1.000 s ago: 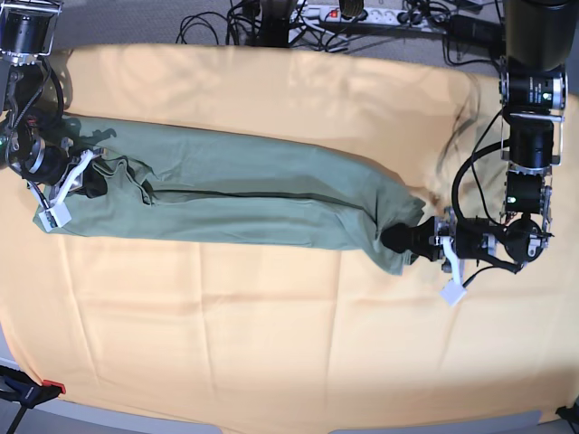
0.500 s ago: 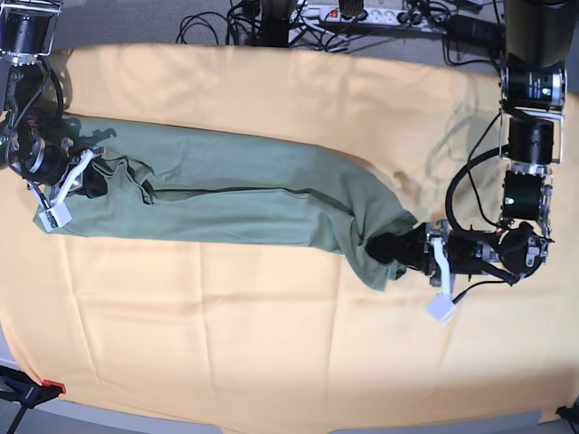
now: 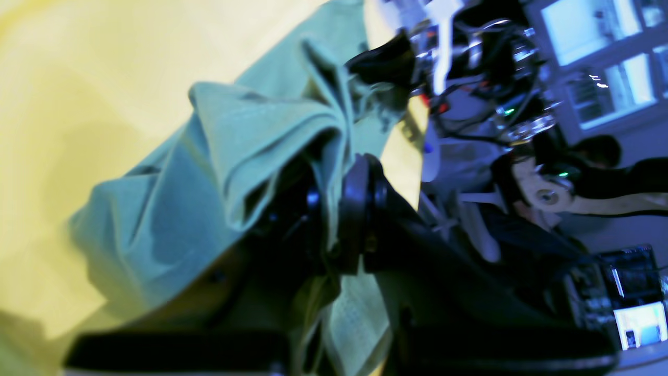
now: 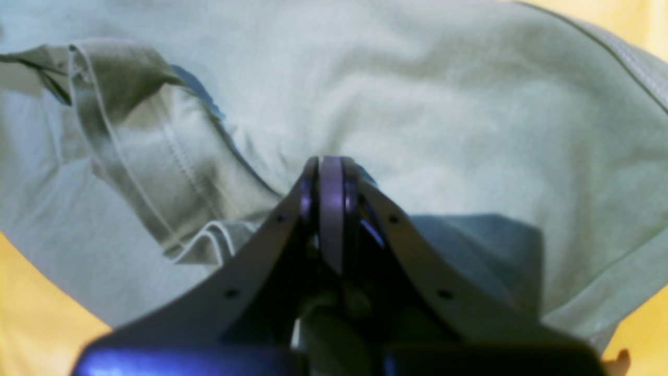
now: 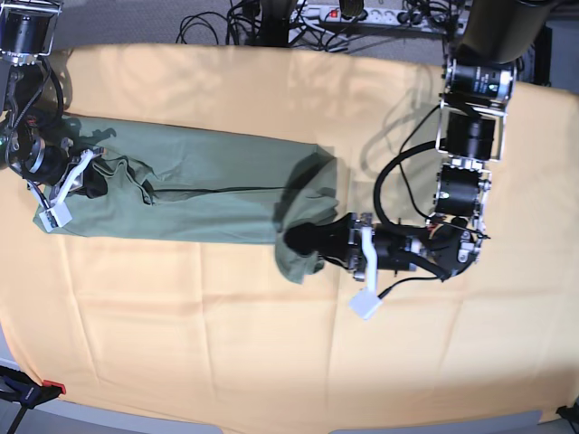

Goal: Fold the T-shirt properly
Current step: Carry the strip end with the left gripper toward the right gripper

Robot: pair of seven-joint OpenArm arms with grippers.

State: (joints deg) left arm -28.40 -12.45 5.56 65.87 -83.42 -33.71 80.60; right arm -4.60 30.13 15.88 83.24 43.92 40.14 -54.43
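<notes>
The sage-green T-shirt [image 5: 199,194] lies as a long narrow band across the yellow-orange cloth, running from the far left towards the middle. My left gripper [image 5: 303,240] is shut on the shirt's right end, which is raised and doubled back over the band. In the left wrist view its fingers [image 3: 355,209] pinch bunched green fabric [image 3: 219,167]. My right gripper [image 5: 93,181] is shut on the shirt's left end. Up close, the right gripper [image 4: 323,172] has closed jaws, and the T-shirt [image 4: 443,104] puckers around the tip beside a stitched hem.
The yellow-orange table cloth [image 5: 271,344] covers the whole table. Cables and a power strip [image 5: 362,14] lie beyond the far edge. A clamp [image 5: 36,391] grips the near left corner. White tags dangle under the left gripper [image 5: 366,305] and the right gripper [image 5: 56,215].
My left gripper has carried the shirt's right end well to the left, doubling it back over the band. The right gripper and the left end have stayed put.
</notes>
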